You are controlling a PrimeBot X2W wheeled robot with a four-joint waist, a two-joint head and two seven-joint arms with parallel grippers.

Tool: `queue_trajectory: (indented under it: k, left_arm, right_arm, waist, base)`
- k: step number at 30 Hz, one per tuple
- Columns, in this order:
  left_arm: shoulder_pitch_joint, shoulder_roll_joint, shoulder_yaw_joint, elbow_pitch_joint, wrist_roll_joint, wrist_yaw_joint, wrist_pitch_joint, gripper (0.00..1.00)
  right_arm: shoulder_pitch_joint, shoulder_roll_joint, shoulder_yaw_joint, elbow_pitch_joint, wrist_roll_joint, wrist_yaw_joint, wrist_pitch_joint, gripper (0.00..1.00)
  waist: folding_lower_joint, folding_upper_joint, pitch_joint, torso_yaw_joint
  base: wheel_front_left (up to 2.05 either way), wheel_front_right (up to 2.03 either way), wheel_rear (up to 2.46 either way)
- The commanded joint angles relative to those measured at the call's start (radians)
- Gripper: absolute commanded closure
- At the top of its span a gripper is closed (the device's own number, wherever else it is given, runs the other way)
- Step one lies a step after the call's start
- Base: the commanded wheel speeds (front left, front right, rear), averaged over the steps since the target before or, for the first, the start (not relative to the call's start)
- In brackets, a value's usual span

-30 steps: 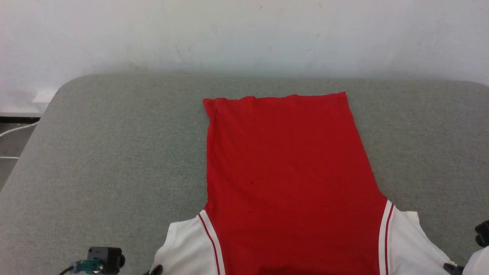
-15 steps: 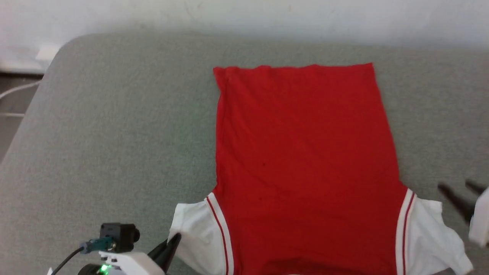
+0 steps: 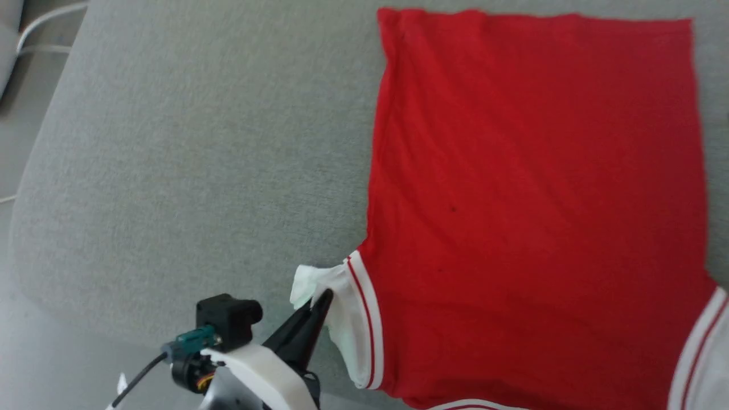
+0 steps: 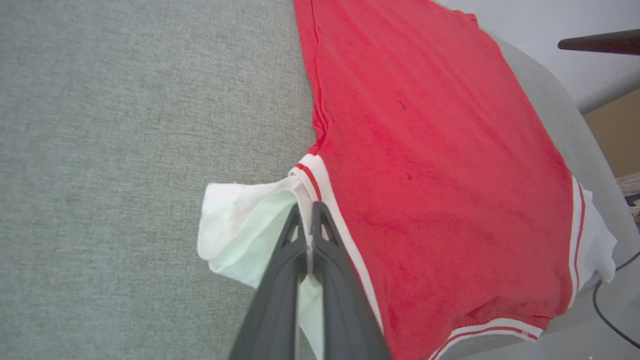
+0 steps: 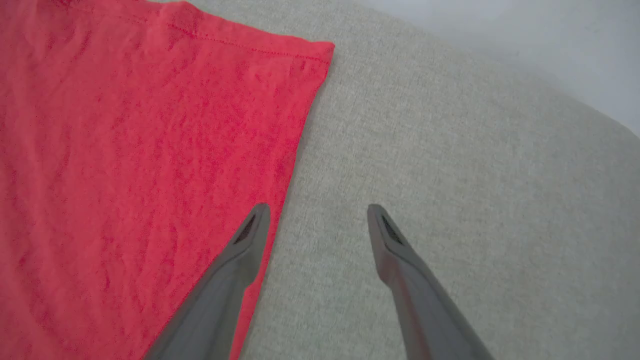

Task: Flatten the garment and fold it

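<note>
The garment (image 3: 529,188) lies spread with its plain red side up on the grey padded table (image 3: 188,148), hem at the far side. My left gripper (image 3: 323,297) is shut on its white left sleeve (image 3: 319,282), which is bunched and lifted off the surface. The left wrist view shows the closed fingertips (image 4: 306,215) pinching the sleeve (image 4: 240,225) beside the striped trim (image 4: 312,172). My right gripper (image 5: 317,210) hangs open over the garment's (image 5: 125,150) right side edge, below the hem corner (image 5: 322,49), holding nothing. The right sleeve (image 3: 703,353) lies flat.
The table's rounded left edge (image 3: 25,193) drops to the floor, where a white cable (image 3: 48,20) runs. In the left wrist view a dark cable (image 4: 610,310) lies past the table's right side, and a dark slim bar (image 4: 600,42) crosses the top corner.
The head camera has tipped down and turned. My left gripper has drawn the left sleeve up and inward, crumpling it. My right gripper, shut by the right sleeve before, now stands open and has moved away.
</note>
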Motion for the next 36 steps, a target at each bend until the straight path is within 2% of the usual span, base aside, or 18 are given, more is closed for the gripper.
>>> queue_trajectory:
  k: [1,9,20,21,29,33,36]
  left_arm:
    - [-0.016,-0.006,-0.006,0.003,0.01,-0.009,-0.007,1.0]
    - [-0.049,-0.089,-0.059,0.051,0.022,-0.035,-0.052,1.0]
    - [-0.071,-0.13,-0.092,0.101,0.021,-0.062,-0.076,1.0]
    - [-0.071,-0.131,-0.092,0.103,0.021,-0.062,-0.078,1.0]
    - [-0.078,-0.12,-0.076,0.129,0.014,-0.055,-0.079,1.0]
    - [-0.071,-0.102,-0.073,0.136,0.016,-0.054,-0.076,1.0]
    - [-0.052,-0.088,-0.063,0.139,0.011,-0.036,-0.071,1.0]
  right_arm:
    - [-0.026,-0.004,0.002,0.009,-0.011,-0.001,0.001,0.0]
    - [-0.24,-0.039,0.049,0.187,-0.109,-0.001,0.016,0.0]
    - [-0.364,-0.086,0.109,0.367,-0.18,-0.001,0.009,0.02]
    - [-0.361,-0.089,0.119,0.379,-0.18,-0.001,0.014,1.0]
    - [-0.317,-0.105,0.155,0.438,-0.162,-0.001,-0.03,1.0]
    - [-0.274,-0.106,0.187,0.457,-0.155,-0.001,-0.07,1.0]
    - [-0.232,-0.092,0.21,0.466,-0.124,-0.001,-0.103,1.0]
  waist:
    - [-0.0003,0.0,0.126,0.116]
    - [-0.0003,0.0,0.197,0.186]
    - [-0.0003,0.0,0.234,0.219]
    - [-0.0003,0.0,0.234,0.217]
    - [-0.0003,0.0,0.181,0.177]
    - [-0.0003,0.0,0.116,0.126]
    - [-0.0003,0.0,0.059,0.076]
  base:
    - [0.0,0.0,0.0]
    - [0.0,0.0,0.0]
    - [0.0,0.0,0.0]
    - [0.0,0.0,0.0]
    - [0.0,0.0,0.0]
    - [0.0,0.0,0.0]
    - [0.0,0.0,0.0]
